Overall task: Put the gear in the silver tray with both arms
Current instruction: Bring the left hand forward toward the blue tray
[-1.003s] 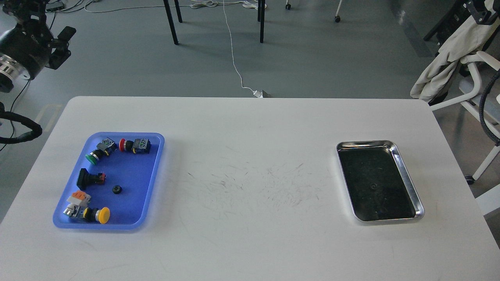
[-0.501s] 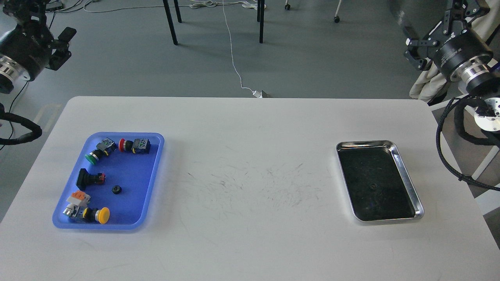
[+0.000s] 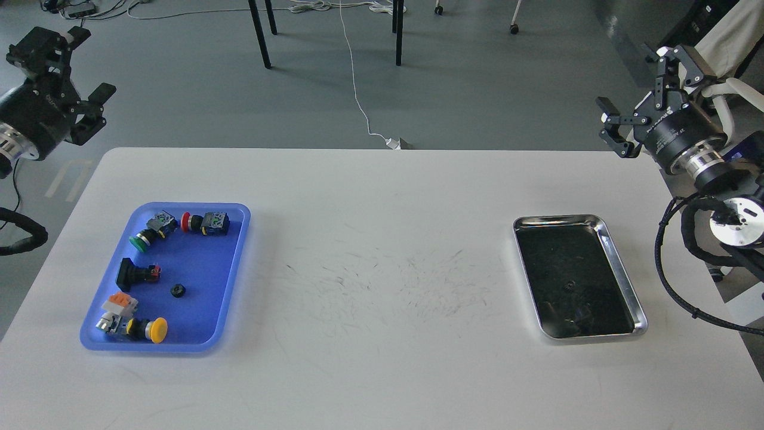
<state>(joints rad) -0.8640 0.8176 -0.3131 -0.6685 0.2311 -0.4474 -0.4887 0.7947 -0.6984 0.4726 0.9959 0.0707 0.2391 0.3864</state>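
Note:
The gear [image 3: 178,290] is small, black and round, and lies on the floor of the blue tray [image 3: 197,310] at the table's left. The silver tray [image 3: 624,276] lies at the table's right, with a shiny rim and a dark bottom showing only faint marks and reflections. My left gripper [image 3: 79,64] is open and empty, above the floor beyond the table's far-left corner. My right gripper [image 3: 643,89] is open wide and empty, beyond the table's far-right corner, behind the silver tray.
The blue tray also holds several push-button switches: green [image 3: 141,241], red [image 3: 187,222], yellow [image 3: 157,329], and a black one [image 3: 132,273]. Table legs [image 3: 261,33] and a white cable [image 3: 358,101] are on the floor beyond. A chair with cloth [image 3: 731,36] stands far right.
My right arm has come into view from the right and moved down and left toward the table's far-right corner. My left gripper has dropped slightly. The trays and parts have not moved.

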